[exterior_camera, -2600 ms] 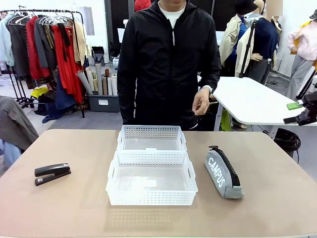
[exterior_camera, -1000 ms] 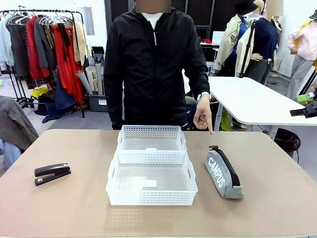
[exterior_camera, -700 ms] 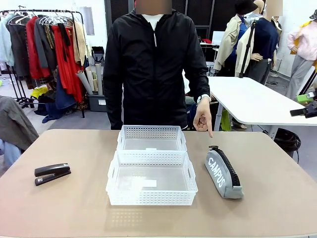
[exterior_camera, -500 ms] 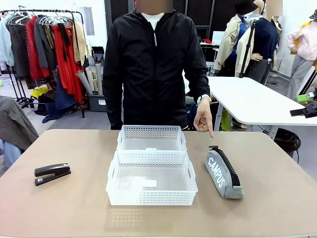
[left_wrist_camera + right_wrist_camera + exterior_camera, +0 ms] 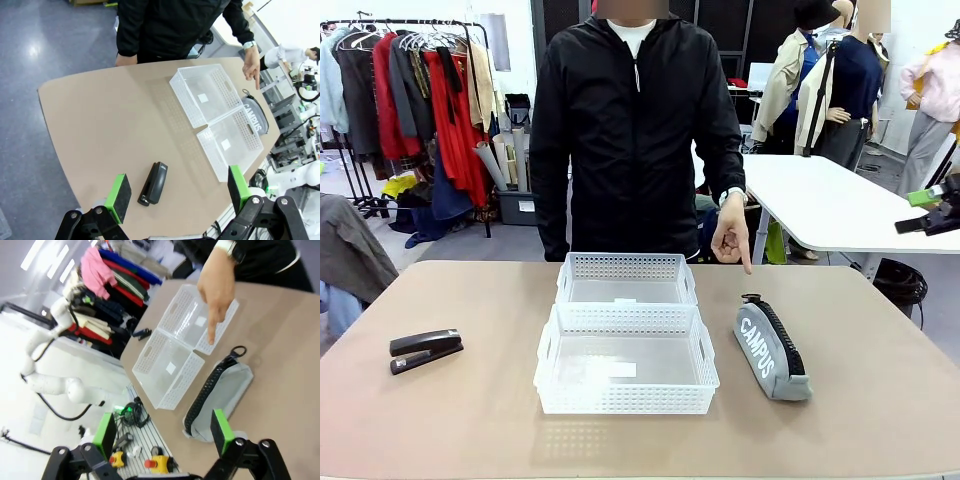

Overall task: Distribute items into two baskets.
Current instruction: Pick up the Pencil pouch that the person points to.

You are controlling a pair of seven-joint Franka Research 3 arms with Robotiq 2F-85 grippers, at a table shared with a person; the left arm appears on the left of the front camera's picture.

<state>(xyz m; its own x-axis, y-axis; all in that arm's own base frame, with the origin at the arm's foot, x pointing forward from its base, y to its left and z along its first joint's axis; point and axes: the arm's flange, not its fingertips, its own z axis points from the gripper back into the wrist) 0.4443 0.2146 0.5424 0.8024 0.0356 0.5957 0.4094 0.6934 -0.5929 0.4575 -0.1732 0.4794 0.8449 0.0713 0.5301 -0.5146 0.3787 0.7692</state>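
Two empty baskets (image 5: pixel 625 397) wait. Left gripper (image 5: pixel 179 192), jaws spread, frames stapler (image 5: pixel 154 182); right gripper (image 5: pixel 163 431), spread too, faces CAMPUS pouch (image 5: pixel 227 387) w/ person's hand (image 5: pixel 217 285) pointing there, prob. cue.

Bright, even overhead light; the front view is sharp. On the tabletop (image 5: pixel 440 420) shadows are soft: a faint lattice patch between the near basket (image 5: pixel 625 398) and the near edge, a thin one under the stapler (image 5: pixel 425 350). Wrist views bow at their edges. The floor (image 5: pixel 32 50) shows glare; the right wrist view is slightly blurred.
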